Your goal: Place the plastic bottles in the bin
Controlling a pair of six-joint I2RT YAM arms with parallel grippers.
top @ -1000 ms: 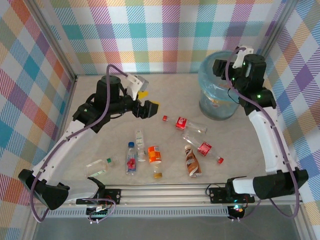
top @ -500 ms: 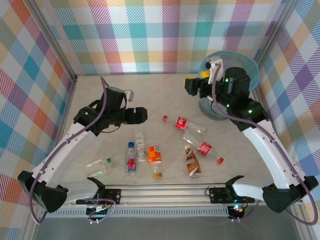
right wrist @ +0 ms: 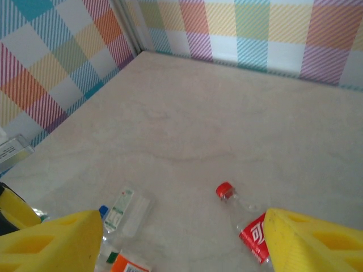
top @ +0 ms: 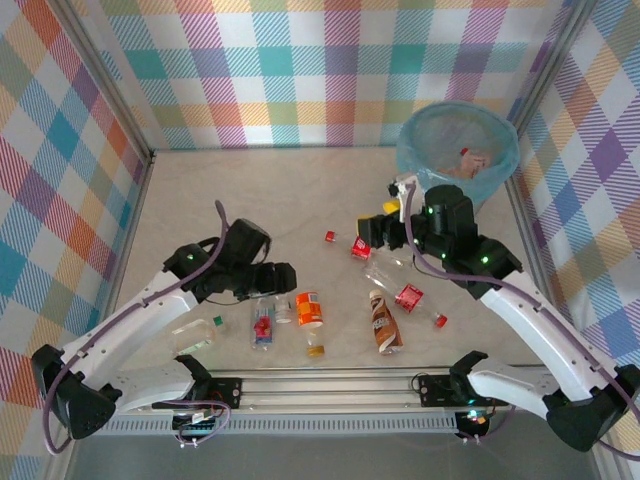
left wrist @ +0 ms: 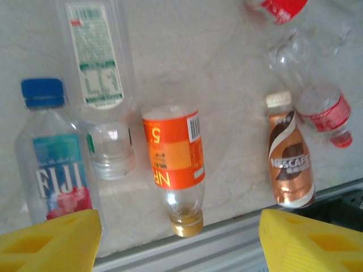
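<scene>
Tabletop, lower middle of the top view: orange-label bottle, Fiji bottle, Nescafe bottle and red-label bottle lie on their sides, with the bin standing at upper right, well apart from them. Left gripper hangs above the Fiji and orange-label bottles, yellow fingers spread wide, grasping nothing. Right gripper hangs over the red-label bottle, likewise released and empty.
</scene>
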